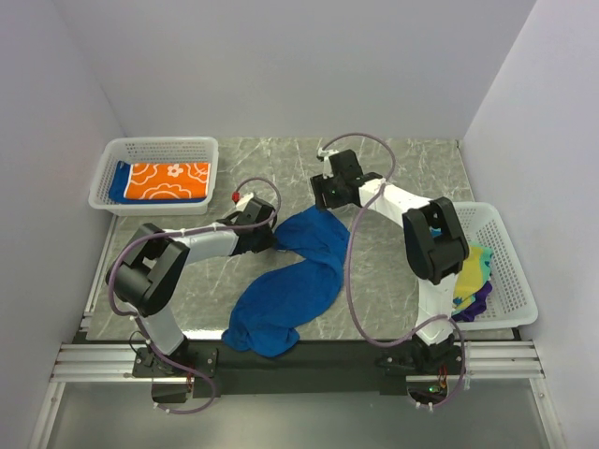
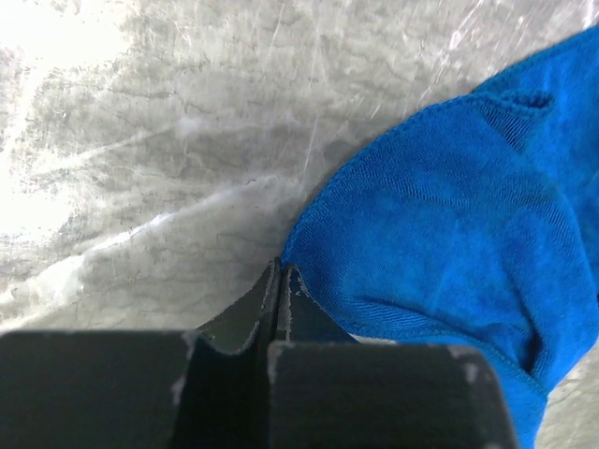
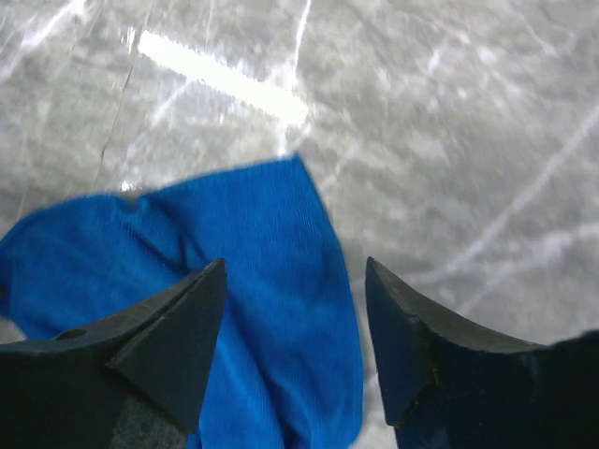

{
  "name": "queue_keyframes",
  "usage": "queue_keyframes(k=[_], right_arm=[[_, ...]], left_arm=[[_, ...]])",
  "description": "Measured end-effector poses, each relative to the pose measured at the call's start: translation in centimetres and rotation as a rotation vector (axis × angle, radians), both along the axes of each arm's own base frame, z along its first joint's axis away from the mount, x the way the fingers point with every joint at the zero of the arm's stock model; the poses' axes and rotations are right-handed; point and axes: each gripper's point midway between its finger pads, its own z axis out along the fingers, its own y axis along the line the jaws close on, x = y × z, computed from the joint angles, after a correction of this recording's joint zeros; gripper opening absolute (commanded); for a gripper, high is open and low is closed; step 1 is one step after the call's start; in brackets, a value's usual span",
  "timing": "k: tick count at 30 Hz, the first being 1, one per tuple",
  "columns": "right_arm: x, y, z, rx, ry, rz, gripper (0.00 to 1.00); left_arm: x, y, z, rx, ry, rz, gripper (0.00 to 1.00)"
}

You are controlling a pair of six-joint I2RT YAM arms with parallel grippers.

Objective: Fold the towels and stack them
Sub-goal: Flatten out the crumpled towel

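Observation:
A royal blue towel lies crumpled across the middle of the grey marble table. My left gripper is at the towel's left edge. In the left wrist view its fingers are shut together, with the towel's edge pinched at their tips. My right gripper is open above the towel's far corner. In the right wrist view that corner lies between the spread fingertips, which do not touch it.
A white mesh basket at the back left holds a folded orange flowered towel on a blue one. Another white basket at the right holds yellow and purple towels. Grey walls surround the table.

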Motion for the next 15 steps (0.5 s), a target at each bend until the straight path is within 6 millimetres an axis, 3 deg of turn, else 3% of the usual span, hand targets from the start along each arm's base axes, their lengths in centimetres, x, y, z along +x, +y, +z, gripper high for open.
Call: queue_keyframes(k=[6,15], right_arm=[[1.1,0.7,-1.6,-0.027,0.043,0.035,0.52],[2.0,1.4,-3.1,-0.056,0.088,0.042,0.5]], left_arm=[[-0.5,0.1,0.0,0.034,0.016,-0.031,0.01],[-0.9,0.4,-0.1,0.056,0.025,-0.053,0.01]])
